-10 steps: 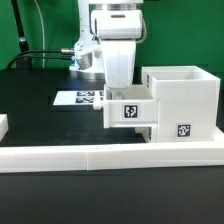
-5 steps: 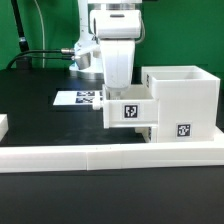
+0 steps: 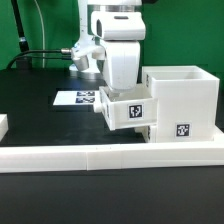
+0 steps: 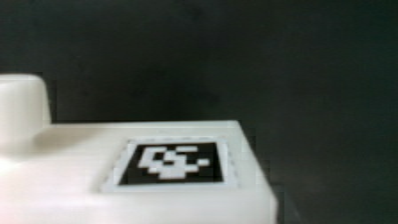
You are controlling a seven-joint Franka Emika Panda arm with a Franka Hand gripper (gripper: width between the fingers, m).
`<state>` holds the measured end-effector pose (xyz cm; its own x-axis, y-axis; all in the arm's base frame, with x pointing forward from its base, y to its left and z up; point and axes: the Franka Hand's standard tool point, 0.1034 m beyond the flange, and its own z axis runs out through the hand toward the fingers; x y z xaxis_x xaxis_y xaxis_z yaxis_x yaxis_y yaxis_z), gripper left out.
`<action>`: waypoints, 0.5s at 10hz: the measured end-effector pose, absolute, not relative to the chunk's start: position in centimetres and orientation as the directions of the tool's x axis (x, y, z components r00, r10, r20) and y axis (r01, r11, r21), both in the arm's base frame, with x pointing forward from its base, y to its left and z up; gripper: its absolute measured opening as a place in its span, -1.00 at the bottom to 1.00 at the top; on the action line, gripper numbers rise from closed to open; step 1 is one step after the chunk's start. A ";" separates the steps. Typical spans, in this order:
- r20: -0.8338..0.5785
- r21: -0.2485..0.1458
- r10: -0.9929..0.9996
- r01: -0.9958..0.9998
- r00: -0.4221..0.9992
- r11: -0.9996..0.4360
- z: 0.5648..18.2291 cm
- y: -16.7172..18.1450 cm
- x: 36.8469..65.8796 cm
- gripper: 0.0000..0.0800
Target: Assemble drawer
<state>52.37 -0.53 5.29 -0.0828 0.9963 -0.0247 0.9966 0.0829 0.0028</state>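
Observation:
The white drawer housing (image 3: pixel 186 92) stands at the exterior view's right, with a tag low on its front. A small white tray (image 3: pixel 128 112) with a tag on its face sticks out of the housing's left side, tilted, with its free end lowered. My gripper (image 3: pixel 122 90) comes down from above into the tray. Its fingertips are hidden by the tray wall, and it appears shut on the tray. In the wrist view the tray's tagged face (image 4: pixel 173 162) fills the near part and a white knob (image 4: pixel 18 110) shows at one edge. No fingers show there.
The long low white border wall (image 3: pixel 100 153) runs across the front. The marker board (image 3: pixel 78 98) lies flat behind the tray. A small white block (image 3: pixel 3 126) sits at the exterior view's left edge. Cables (image 3: pixel 40 55) hang at the back left.
The tray has tilted. The housing has not moved.

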 end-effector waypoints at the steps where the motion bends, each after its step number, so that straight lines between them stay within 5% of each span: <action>1: -0.025 0.003 0.996 0.997 -0.083 0.083 5.3 -0.5 52.4 -0.89; 5: -0.022 0.012 1.000 1.000 -0.021 0.021 5.4 0.3 53.1 -0.89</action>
